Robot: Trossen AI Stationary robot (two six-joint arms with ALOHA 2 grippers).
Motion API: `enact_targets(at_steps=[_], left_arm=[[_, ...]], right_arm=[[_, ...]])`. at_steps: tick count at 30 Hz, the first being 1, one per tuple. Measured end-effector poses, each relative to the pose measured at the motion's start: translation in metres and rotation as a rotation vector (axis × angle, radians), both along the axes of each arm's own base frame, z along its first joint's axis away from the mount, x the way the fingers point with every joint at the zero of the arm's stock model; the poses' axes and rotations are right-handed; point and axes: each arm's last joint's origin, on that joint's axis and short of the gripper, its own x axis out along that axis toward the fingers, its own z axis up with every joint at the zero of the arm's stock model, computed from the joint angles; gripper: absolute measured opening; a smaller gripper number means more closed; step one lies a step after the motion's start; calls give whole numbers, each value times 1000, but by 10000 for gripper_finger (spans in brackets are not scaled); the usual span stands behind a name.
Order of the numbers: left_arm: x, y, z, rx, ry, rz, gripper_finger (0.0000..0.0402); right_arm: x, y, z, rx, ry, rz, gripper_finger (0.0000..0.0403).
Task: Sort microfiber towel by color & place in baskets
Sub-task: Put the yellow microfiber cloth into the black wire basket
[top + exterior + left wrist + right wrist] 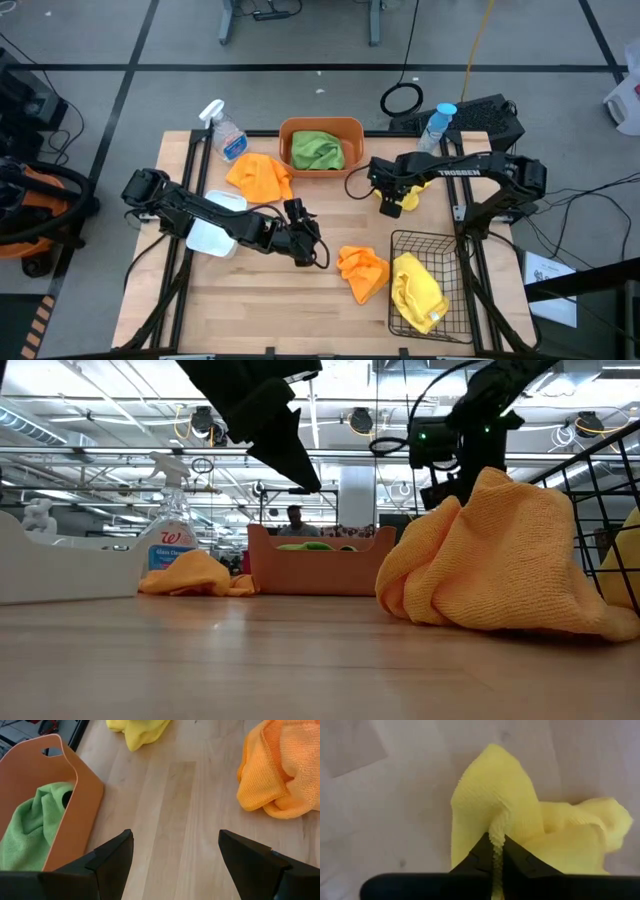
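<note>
Right now the right tool (497,851) is clamped on a fold of a yellow towel (395,201) lying on the desk (270,300) between the orange tub (350,132) and the black wire basket (405,247), which already has another yellow towel (418,292) in it. Meanwhile the left tool (175,852) hangs with its fingers spread wide and empty over bare wood, near an orange towel (362,272), while a second orange towel (260,177) lies beside the tub with the green towel (318,151) and the white bin (215,222) sits under the left arm.

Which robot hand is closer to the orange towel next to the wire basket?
The left gripper: open, hovering just beside that orange towel. The right gripper is farther back, shut on a yellow towel.
</note>
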Motion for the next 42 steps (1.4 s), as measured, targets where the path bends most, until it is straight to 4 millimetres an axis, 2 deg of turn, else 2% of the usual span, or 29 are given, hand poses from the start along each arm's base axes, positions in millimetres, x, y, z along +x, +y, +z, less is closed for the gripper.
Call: enact_targets(at_steps=[4,10,19,23,29,34,42], left_arm=[[0,0,0,-1,-1,0,296],[0,0,0,-5,-5,3,296],[1,-7,2,-35,-47,-4,296],[2,-12,4,-47,-80,-19,296],[1,-20,5,-59,-90,-46,296],[1,-24,6,-63,-98,-59,296],[1,-28,7,-71,-114,-67,296]], right_arm=[[8,19,20,32,2,-6,4],[13,59,68,16,-74,7,2],[-7,122,154,-78,-332,8,1],[-20,150,184,-82,-447,9,1],[-44,188,216,-17,-514,24,0],[-63,215,235,44,-498,19,0],[-78,253,260,272,-498,75,0]])
